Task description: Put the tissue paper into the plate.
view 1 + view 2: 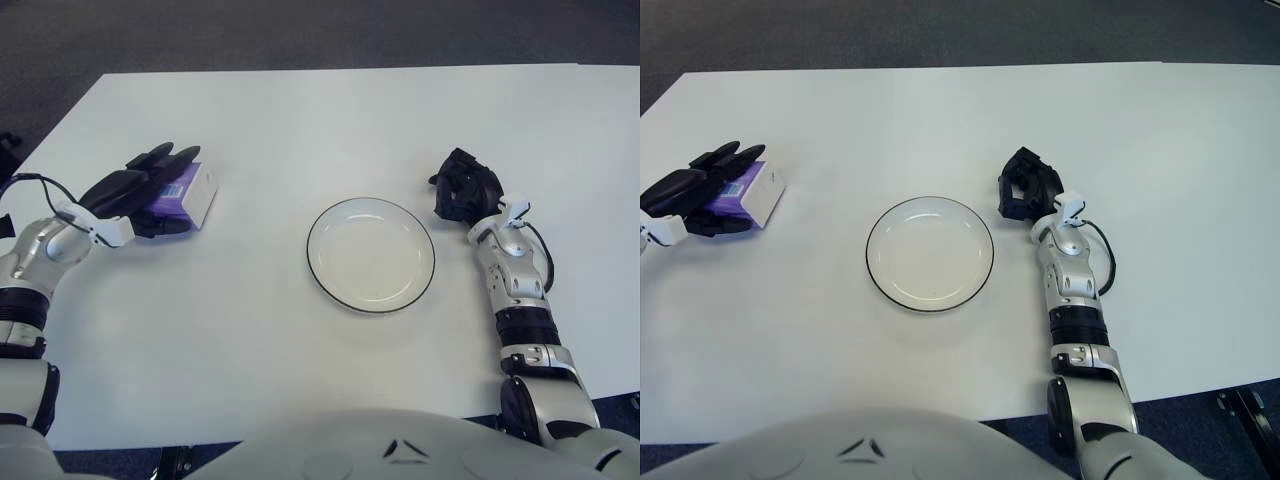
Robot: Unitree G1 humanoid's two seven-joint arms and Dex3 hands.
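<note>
My left hand (pixel 135 190) has its fingers straight over the tissue pack (pixel 185 193), not yet lifted; the plate (pixel 370 253) is empty. My right hand (pixel 465 186), curled and holding nothing, shows beside the plate's right edge.

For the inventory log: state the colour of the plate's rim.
The plate is white with a thin dark, black-looking rim, best seen in the left eye view.
</note>
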